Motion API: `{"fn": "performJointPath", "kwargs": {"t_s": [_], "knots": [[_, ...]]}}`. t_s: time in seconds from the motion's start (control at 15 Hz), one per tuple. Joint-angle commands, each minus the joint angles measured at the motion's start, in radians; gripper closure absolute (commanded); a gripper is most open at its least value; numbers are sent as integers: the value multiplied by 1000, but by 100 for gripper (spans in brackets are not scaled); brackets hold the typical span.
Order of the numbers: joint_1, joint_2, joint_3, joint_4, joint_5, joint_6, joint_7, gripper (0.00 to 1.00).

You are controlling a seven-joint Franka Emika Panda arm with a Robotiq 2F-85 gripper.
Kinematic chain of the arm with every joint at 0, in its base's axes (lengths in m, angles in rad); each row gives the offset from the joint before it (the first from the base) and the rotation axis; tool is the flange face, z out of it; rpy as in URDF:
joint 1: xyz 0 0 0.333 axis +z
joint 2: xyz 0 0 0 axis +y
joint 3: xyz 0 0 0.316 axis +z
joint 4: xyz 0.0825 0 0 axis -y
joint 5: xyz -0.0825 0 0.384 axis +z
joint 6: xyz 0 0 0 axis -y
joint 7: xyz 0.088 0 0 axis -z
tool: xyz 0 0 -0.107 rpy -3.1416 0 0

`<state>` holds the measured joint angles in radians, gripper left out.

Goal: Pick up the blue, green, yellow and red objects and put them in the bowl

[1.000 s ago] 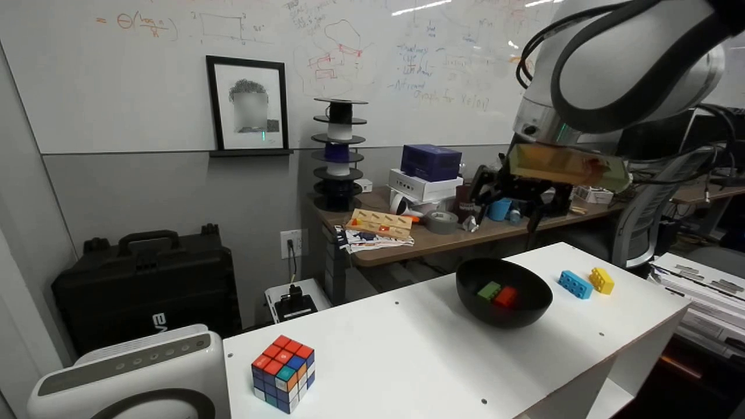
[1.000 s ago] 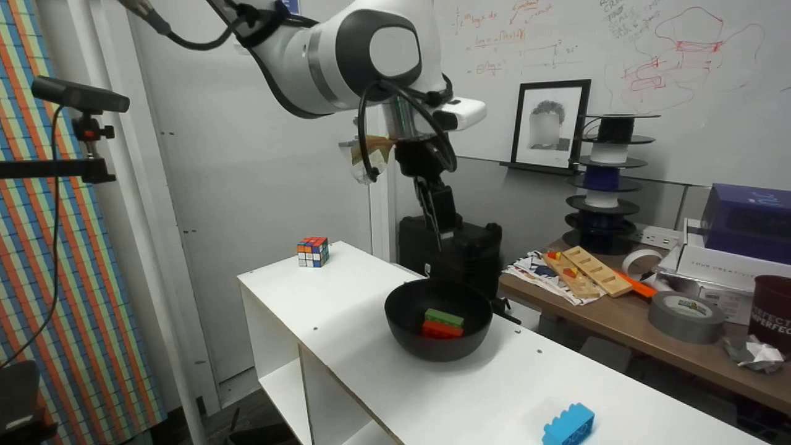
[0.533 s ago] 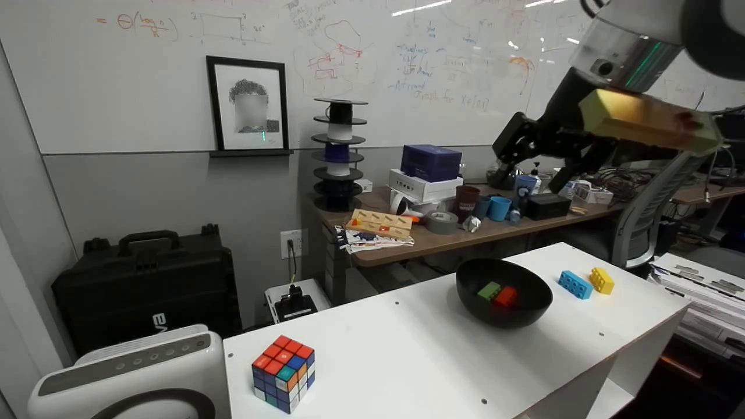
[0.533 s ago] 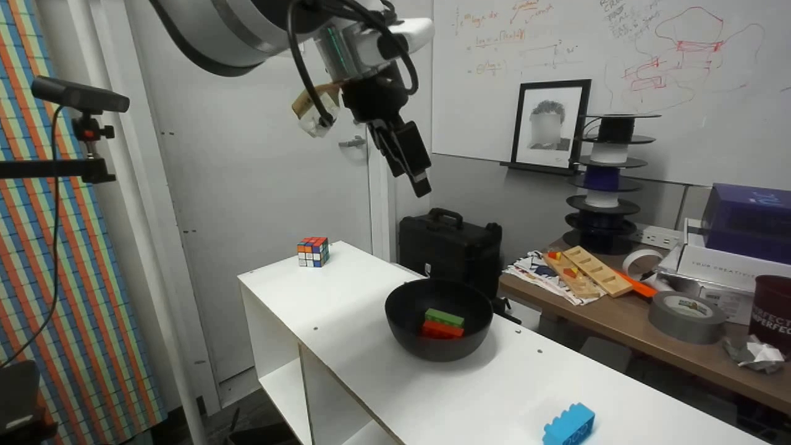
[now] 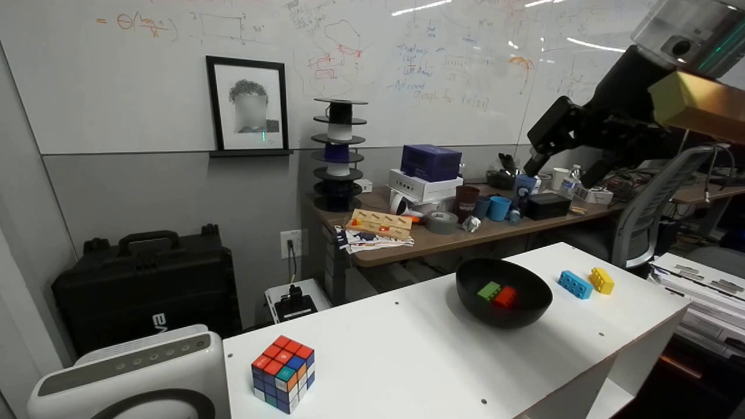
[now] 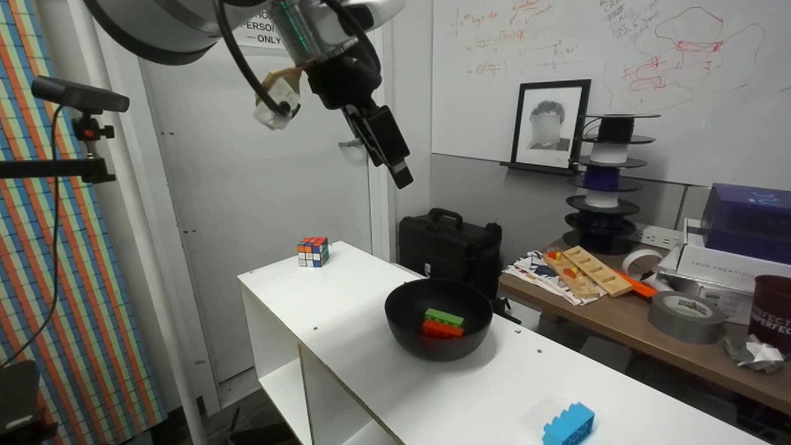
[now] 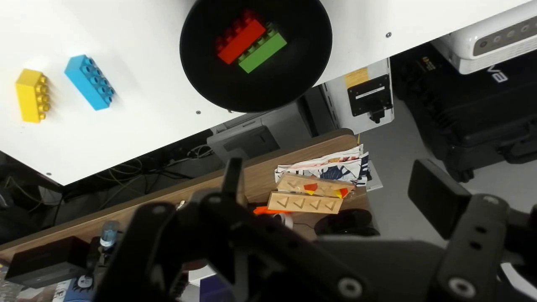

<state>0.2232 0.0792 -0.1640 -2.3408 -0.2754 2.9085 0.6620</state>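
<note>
My gripper (image 7: 334, 189) hangs higher than the bowl (image 5: 497, 314) and well apart from it, its 2 fingers (image 7: 436, 199) spread wide with nothing between them; I am not straight over the bowl. In the bowl the red block (image 7: 241, 42) and the green block (image 7: 263, 52) lie side by side. My coming move, I judge, turns on the blue block (image 7: 89, 84): it lies near the bowl, on the side away from the puzzle cube (image 5: 283, 373), so I would swing out that way and descend. Its long axis slants across the line back to the bowl, oblique to my fingers in the wrist view, so some turning is likely needed. The yellow block (image 7: 29, 96) lies farther from the bowl on that same side, apart from the blue block and squarer to my fingers. The bowl stands on the white tabletop (image 5: 378, 372), near the edge facing the brown desk (image 6: 624, 313). From the bowl, the whiteboard (image 5: 349, 81) is beyond that desk.
</note>
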Motion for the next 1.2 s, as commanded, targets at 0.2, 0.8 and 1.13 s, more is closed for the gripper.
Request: {"fn": "performJointPath", "kwargs": {"t_s": [0.2,0.8,1.13], "knots": [[0,0,0,0,0,1,0,0],[-131,-8,175,11,348,-93,-337,0],[-285,38,212,152,677,-316,-727,0]]}}
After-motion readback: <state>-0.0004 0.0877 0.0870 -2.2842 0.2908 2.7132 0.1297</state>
